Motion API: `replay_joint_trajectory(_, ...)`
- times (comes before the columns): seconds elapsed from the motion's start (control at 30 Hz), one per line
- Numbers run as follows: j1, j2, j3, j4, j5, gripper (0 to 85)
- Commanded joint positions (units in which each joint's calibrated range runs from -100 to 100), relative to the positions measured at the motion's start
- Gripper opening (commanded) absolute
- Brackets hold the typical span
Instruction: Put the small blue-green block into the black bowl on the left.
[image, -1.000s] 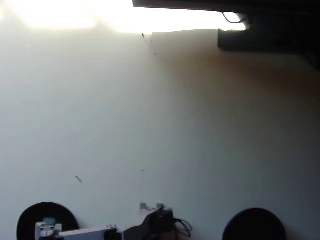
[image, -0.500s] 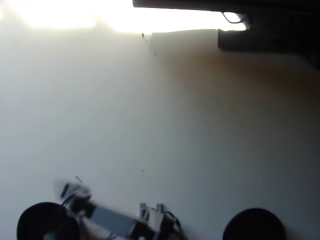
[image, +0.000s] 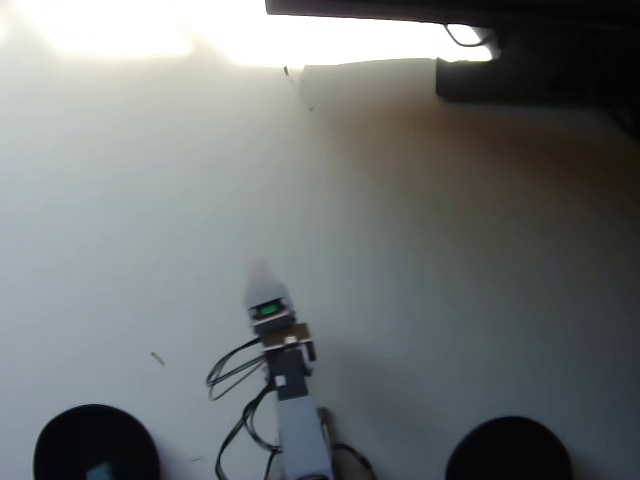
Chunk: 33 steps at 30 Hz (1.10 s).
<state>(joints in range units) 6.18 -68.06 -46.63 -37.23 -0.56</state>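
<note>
- Where the Koch arm (image: 290, 420) reaches up the middle of the overhead view, its pincer (image: 259, 272) points toward the top of the picture over bare white counter (image: 450, 300).
- Blur hides the pincer's tips, so whether it is open or closed cannot be told; nothing shows in its grasp.
- Well below and to the left of the pincer, at the bottom edge, sits the black bowl (image: 70, 440), with the small blue-green block (image: 98, 470) lying inside it as a faint teal patch.
- Well below and to the right of the pincer sits a second black bowl (image: 508, 450), cut by the bottom edge.
- Loose black cables (image: 235, 372) loop just below and left of the pincer, beside the arm.
</note>
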Motion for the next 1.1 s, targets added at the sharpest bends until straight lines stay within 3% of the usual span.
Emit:
replay_joint_trajectory(0.0, -2.69, -0.45, -2.45, 10.03, -0.83, 50.5)
replay_joint_trajectory(0.27, -6.35, -0.34, -25.55, 37.19, -6.15, 49.5)
replay_joint_trajectory(0.53, -9.67, 7.8, -31.1, 46.1, -6.11, 47.0)
replay_joint_trajectory(1.07, -9.62, 23.12, -38.03, 58.59, -6.59, 49.4)
